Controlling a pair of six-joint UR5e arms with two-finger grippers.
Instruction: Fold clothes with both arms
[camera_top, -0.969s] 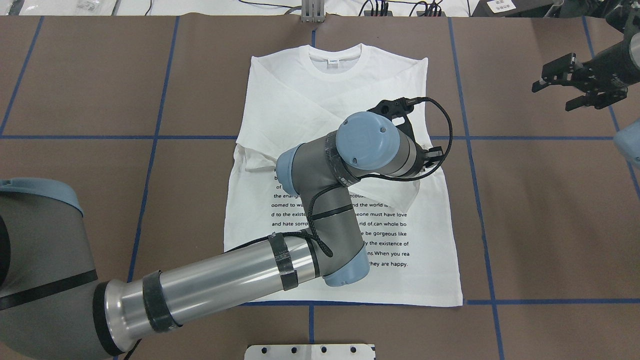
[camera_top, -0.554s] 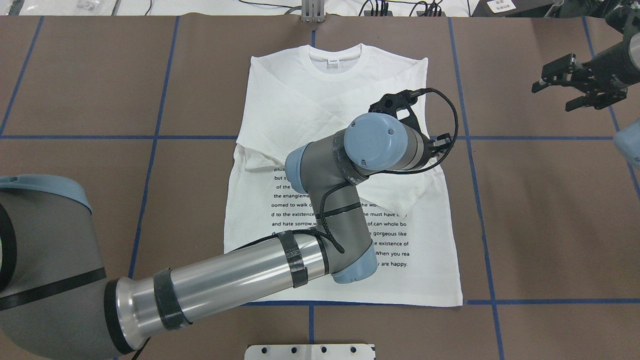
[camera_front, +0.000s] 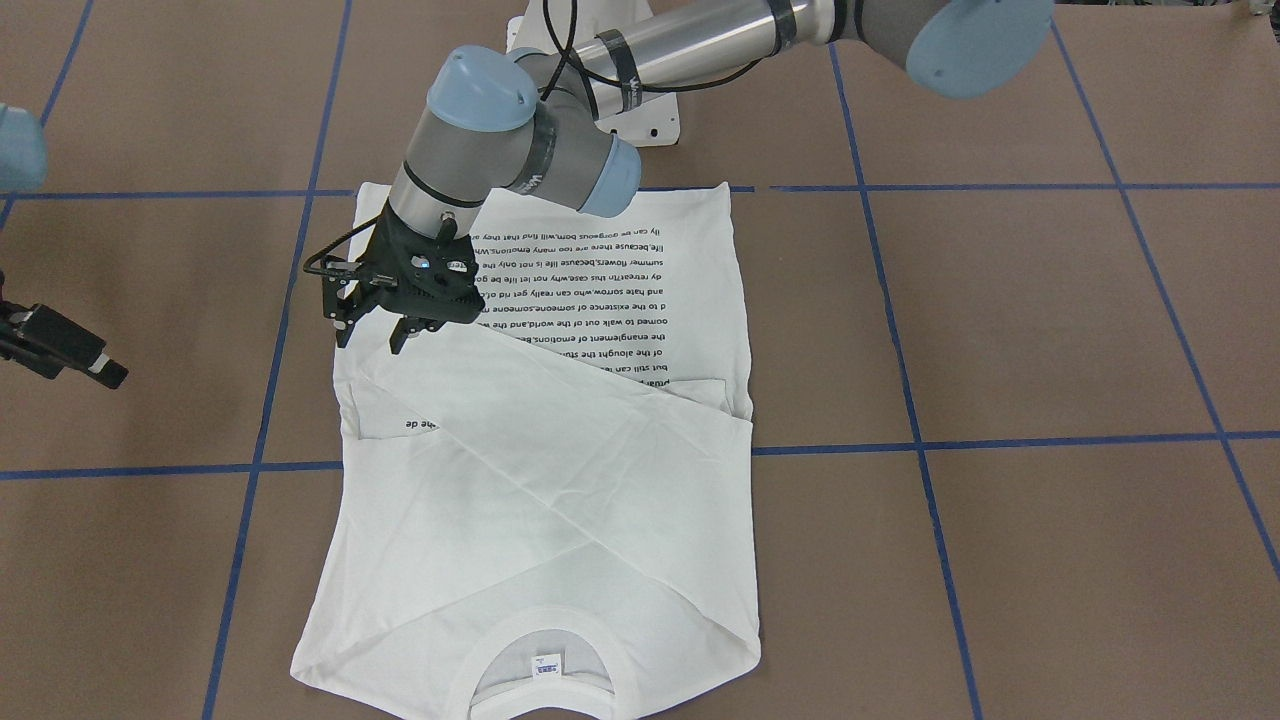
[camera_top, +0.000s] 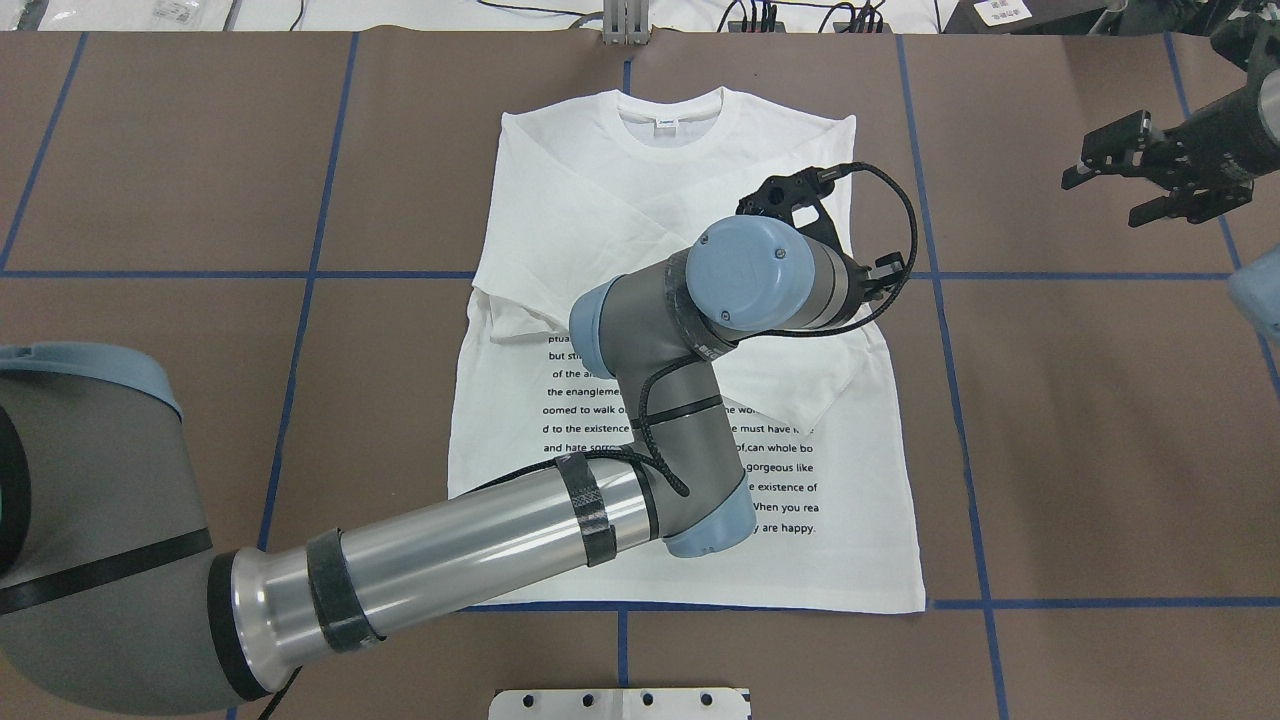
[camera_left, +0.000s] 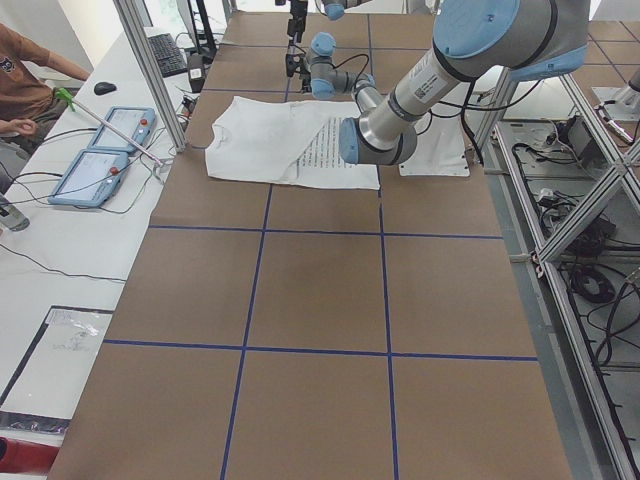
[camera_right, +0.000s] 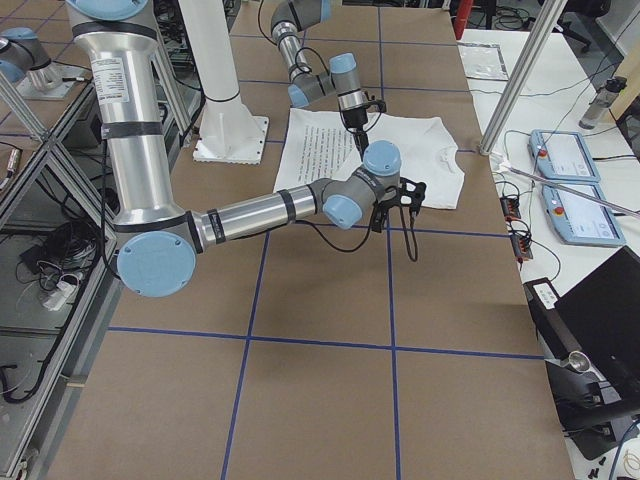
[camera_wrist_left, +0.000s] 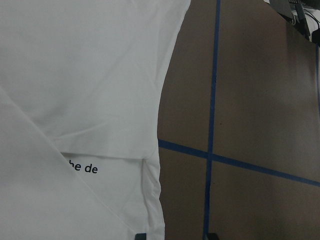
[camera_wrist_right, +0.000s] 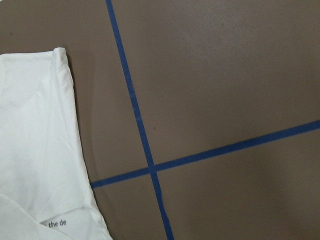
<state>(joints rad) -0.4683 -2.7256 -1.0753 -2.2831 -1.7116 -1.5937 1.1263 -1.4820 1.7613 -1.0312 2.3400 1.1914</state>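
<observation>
"Where's your T-shirt?"
"Partly folded at mid-table."
"And the left gripper?"
"Overhead, the wrist hides it from you. The front view shows it spread wide, empty, above the shirt's edge. Your right gripper gapes empty, off the cloth."

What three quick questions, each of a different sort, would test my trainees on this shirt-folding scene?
1. True or false: both sleeves of the T-shirt lie folded across its body.
2. Which tool hangs over the shirt's side edge? A. left tool B. right tool
3. Fill in: the right tool hangs over the bare ____.

Key: 1 true; 2 A; 3 table.
</observation>
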